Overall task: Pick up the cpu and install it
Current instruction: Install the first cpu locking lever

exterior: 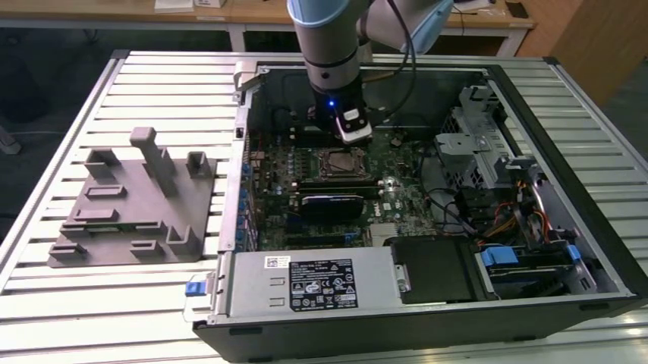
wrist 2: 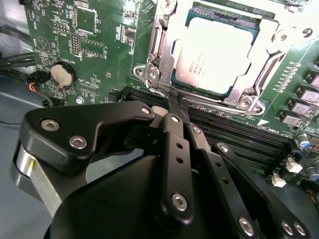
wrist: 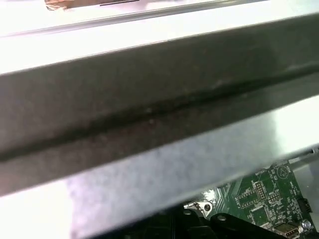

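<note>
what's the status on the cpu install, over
Pincer shut, empty, tips at the socket frame's edge. Cpu seated in the motherboard socket. Nothing on top of the chip.

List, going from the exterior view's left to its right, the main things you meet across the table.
Grey plastic fixture → cpu in its motherboard socket → orange cables → blue drive latch.

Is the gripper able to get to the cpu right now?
Probably yes. The cpu lies uncovered in its socket, and the gripper is just beside it, fingers closed and holding nothing, with nothing between them.
</note>
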Available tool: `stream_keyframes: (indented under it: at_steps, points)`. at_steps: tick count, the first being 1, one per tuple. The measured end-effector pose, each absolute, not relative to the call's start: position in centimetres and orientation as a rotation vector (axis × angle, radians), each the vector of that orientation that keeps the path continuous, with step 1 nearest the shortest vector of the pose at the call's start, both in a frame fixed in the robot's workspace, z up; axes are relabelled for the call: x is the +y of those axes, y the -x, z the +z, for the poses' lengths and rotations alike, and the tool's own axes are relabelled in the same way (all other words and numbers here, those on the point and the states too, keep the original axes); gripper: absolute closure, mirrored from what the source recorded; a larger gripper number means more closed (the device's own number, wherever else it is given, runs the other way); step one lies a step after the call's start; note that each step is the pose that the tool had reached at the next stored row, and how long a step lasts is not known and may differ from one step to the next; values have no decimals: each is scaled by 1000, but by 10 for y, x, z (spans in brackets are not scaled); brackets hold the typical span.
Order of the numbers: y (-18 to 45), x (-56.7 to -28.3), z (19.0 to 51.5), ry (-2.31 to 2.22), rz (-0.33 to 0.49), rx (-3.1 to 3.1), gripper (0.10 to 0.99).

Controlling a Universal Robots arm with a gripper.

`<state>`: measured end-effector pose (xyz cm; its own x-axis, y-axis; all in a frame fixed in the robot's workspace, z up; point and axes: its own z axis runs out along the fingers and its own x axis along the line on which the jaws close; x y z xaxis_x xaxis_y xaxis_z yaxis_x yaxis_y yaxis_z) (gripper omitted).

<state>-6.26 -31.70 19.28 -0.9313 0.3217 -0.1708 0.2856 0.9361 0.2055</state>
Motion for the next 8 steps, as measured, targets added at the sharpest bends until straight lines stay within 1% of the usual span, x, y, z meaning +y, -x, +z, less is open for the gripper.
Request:
stream_keyframes:
  at_steps: [8]
  points:
    - [63, -317, 197, -458, 263, 2891, 980]
